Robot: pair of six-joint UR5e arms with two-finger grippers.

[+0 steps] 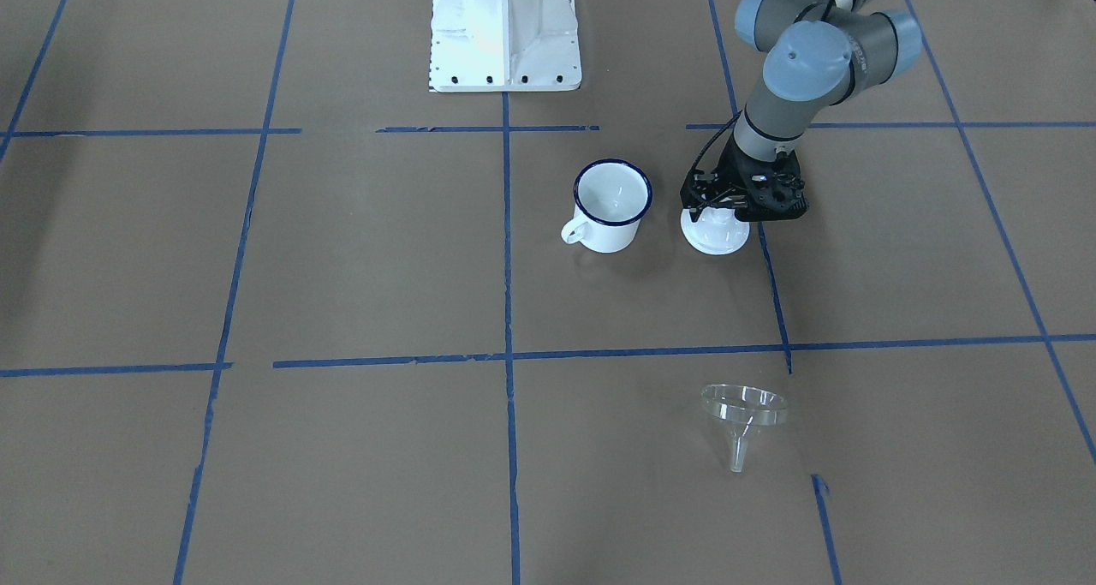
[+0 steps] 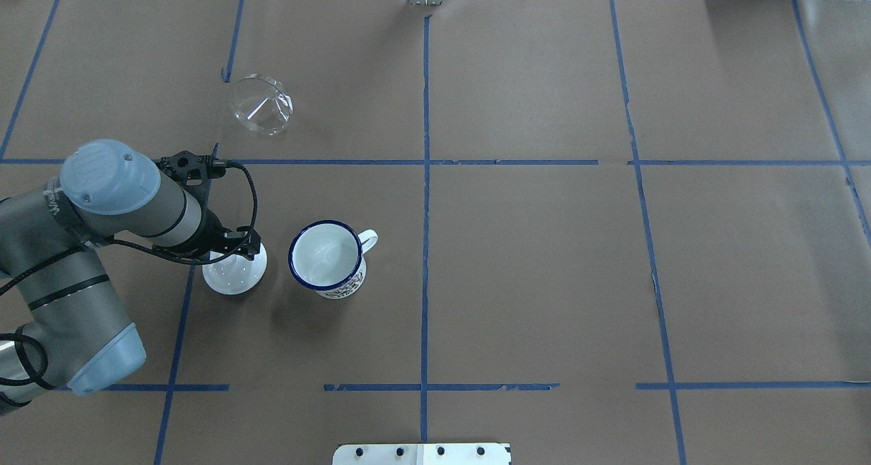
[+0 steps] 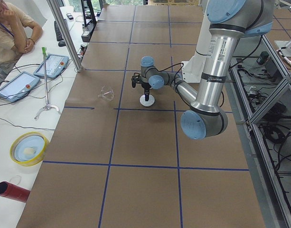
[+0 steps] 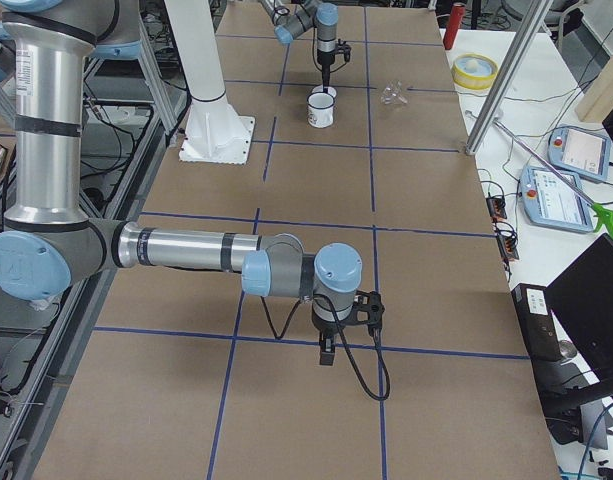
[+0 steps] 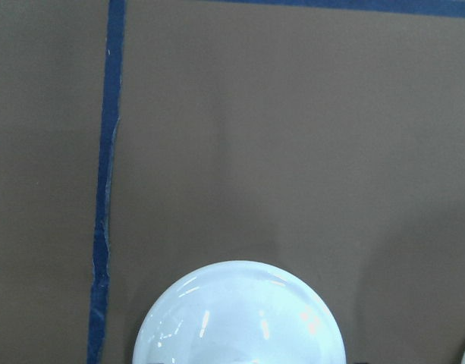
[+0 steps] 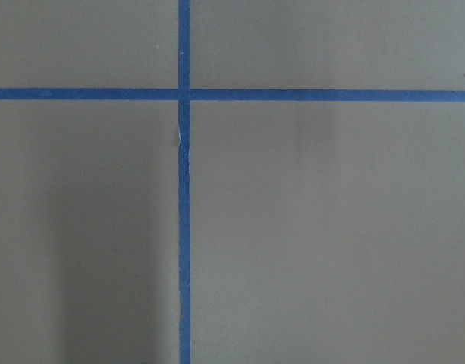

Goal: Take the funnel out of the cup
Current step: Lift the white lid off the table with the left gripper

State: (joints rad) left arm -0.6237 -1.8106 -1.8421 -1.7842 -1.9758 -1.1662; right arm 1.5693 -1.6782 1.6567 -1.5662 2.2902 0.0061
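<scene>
The clear plastic funnel (image 1: 743, 414) lies on its side on the brown table, well apart from the cup; it also shows in the overhead view (image 2: 260, 104). The white enamel cup (image 1: 610, 204) with a dark blue rim stands upright and empty (image 2: 328, 259). My left gripper (image 1: 717, 212) points straight down over the knob of a white domed lid (image 1: 715, 235) that rests on the table beside the cup. Its jaws do not yet press on the knob. My right gripper (image 4: 327, 355) hangs just above bare table far from the cup; it is open.
The white robot base (image 1: 505, 32) stands behind the cup. Blue tape lines (image 1: 507, 251) divide the table into squares. A yellow bowl (image 3: 29, 148) and a red cylinder (image 3: 10, 191) lie off the table's end. An operator (image 3: 10, 28) sits beyond that end.
</scene>
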